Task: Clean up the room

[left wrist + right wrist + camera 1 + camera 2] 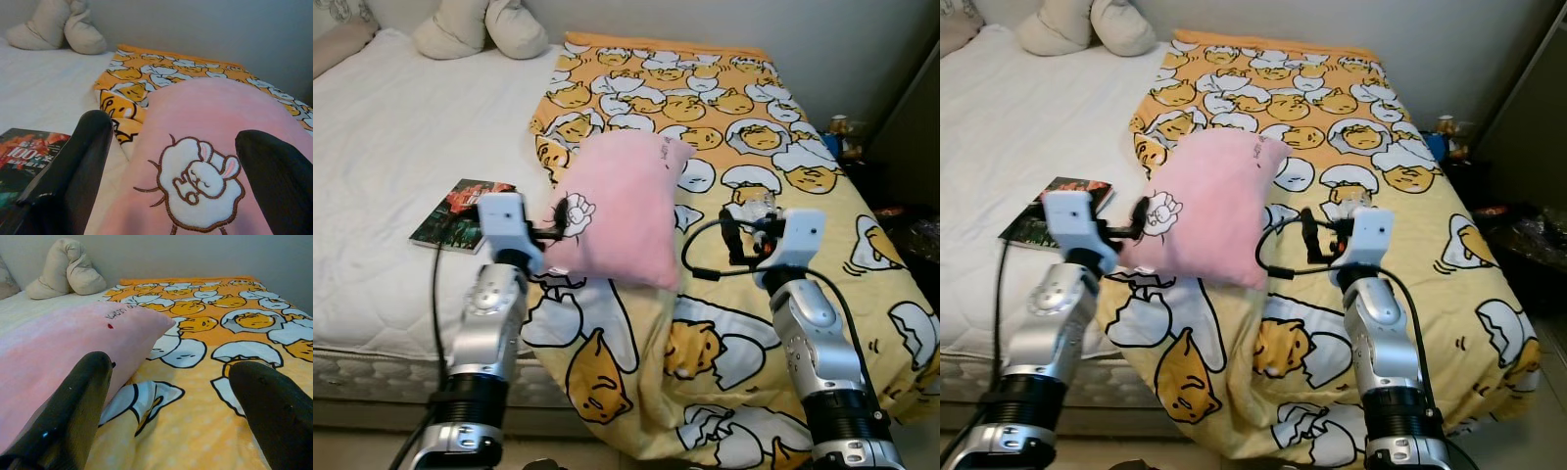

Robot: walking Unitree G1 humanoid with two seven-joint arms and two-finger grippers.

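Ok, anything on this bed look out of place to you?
Yes. The pink pillow lies mid-bed on the yellow blanket, far from the cream pillows at the head. A book lies on the white sheet. The blanket covers one side only.

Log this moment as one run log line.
left gripper: open, near pink plush pillow | right gripper: open, over yellow egg-print blanket | book: on white mattress

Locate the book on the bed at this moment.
The book lies flat on the white mattress at the robot's left, just beyond the left gripper and left of the pink pillow; its cover corner also shows in the left wrist view.
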